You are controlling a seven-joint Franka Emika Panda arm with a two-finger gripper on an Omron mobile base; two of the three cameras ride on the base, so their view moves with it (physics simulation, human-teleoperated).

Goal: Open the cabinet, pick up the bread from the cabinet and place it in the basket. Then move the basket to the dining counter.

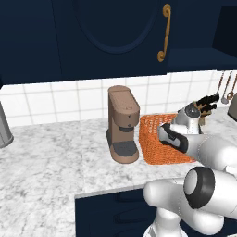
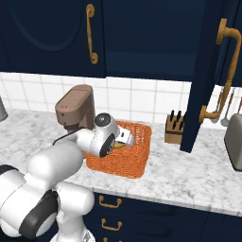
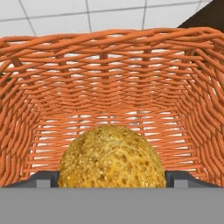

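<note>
On the marble worktop (image 1: 55, 157), the brown coffee machine (image 1: 122, 124) stands just left of the orange basket (image 2: 134, 163), which sits below the cabinet whose door (image 2: 203, 71) stands open. The gripper (image 2: 124, 140) reaches down into the basket, jaws spread wide on either side of the bread (image 3: 112, 157). The loaf seems to hang above the basket's floor, still gripped rather than let go.
</note>
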